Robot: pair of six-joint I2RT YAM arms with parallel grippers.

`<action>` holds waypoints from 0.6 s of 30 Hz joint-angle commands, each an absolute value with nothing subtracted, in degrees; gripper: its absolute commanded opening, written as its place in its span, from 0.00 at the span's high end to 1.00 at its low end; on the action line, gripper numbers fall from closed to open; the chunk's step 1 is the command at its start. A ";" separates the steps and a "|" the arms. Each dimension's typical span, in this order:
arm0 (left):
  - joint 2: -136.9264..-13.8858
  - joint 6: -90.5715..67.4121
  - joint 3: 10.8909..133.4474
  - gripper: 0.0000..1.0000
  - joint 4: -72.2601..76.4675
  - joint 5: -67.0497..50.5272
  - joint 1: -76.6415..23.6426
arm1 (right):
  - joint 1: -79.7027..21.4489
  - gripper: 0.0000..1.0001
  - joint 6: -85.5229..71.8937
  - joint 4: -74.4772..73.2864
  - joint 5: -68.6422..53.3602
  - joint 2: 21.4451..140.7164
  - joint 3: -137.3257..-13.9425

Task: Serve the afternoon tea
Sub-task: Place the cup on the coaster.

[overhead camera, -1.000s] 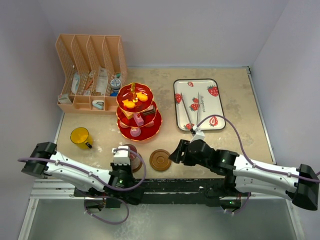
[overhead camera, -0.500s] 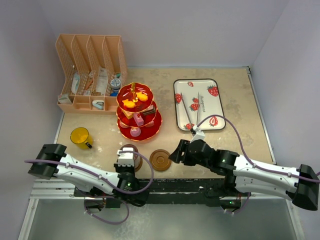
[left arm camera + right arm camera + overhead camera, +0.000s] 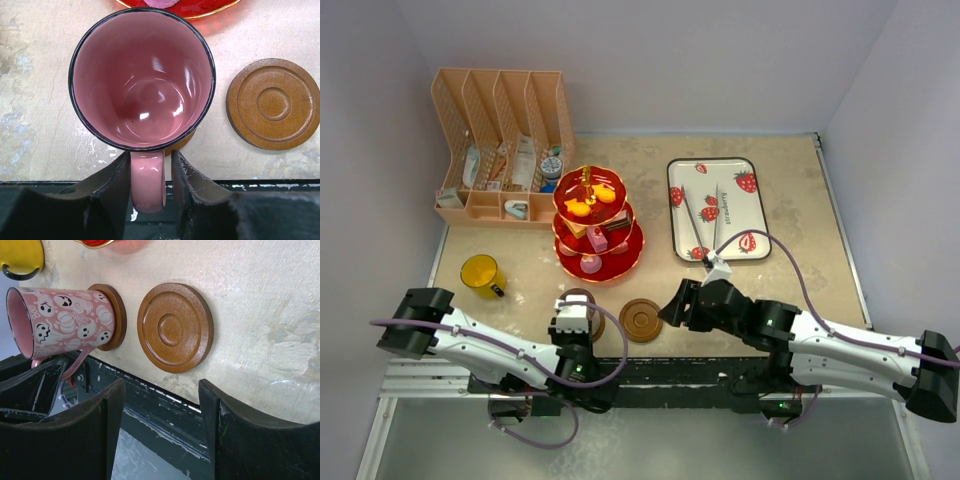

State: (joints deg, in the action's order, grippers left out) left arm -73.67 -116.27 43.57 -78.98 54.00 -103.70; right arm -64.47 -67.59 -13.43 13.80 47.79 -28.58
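Note:
The pink mug (image 3: 582,303) with a ghost print stands upright on a brown coaster (image 3: 181,145) near the table's front edge. It also shows in the left wrist view (image 3: 142,80) and the right wrist view (image 3: 65,317). My left gripper (image 3: 150,157) straddles the mug's handle, the left finger against it and a narrow gap at the right finger. My right gripper (image 3: 160,390) is open and empty, just to the right of a second, bare coaster (image 3: 175,327). The red three-tier stand (image 3: 597,225) holds small cakes. The yellow mug (image 3: 480,271) sits at the left.
A white strawberry-print tray (image 3: 716,208) with metal tongs (image 3: 705,225) lies at the back right. A peach desk organiser (image 3: 505,145) stands at the back left. The bare coaster (image 3: 641,320) lies between the two grippers. The black table edge runs just below both.
The left arm's elbow and wrist have shifted a little to the right beside the mug. The mug stays on its coaster. The right arm has not moved.

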 commanded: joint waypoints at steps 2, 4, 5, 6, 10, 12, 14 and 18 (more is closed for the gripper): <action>-73.22 -117.60 46.80 0.62 -81.51 54.90 -104.28 | -64.29 0.37 -68.48 -13.79 14.06 47.28 -28.75; -73.11 -117.35 47.59 0.57 -81.97 54.93 -104.37 | -64.27 0.37 -68.46 -13.65 14.06 47.44 -28.78; -73.00 -117.40 47.99 0.55 -82.38 54.93 -104.47 | -64.33 0.37 -68.38 -13.67 14.06 47.41 -28.82; -72.88 -117.34 48.53 0.53 -82.76 54.93 -104.56 | -64.29 0.37 -68.42 -13.68 14.06 47.46 -28.83; -71.38 -115.99 50.44 0.48 -83.19 55.72 -104.72 | -64.34 0.37 -68.30 -13.62 14.06 47.47 -28.96; -70.50 -115.31 51.49 0.44 -83.65 56.35 -104.74 | -64.33 0.37 -68.29 -13.71 14.06 47.54 -28.98; -69.65 -114.88 52.41 0.39 -84.34 56.72 -104.77 | -64.31 0.37 -68.18 -13.65 14.06 47.46 -29.00; -67.11 -113.37 53.32 0.30 -84.46 57.11 -104.77 | -64.27 0.37 -68.20 -13.82 14.06 47.34 -29.00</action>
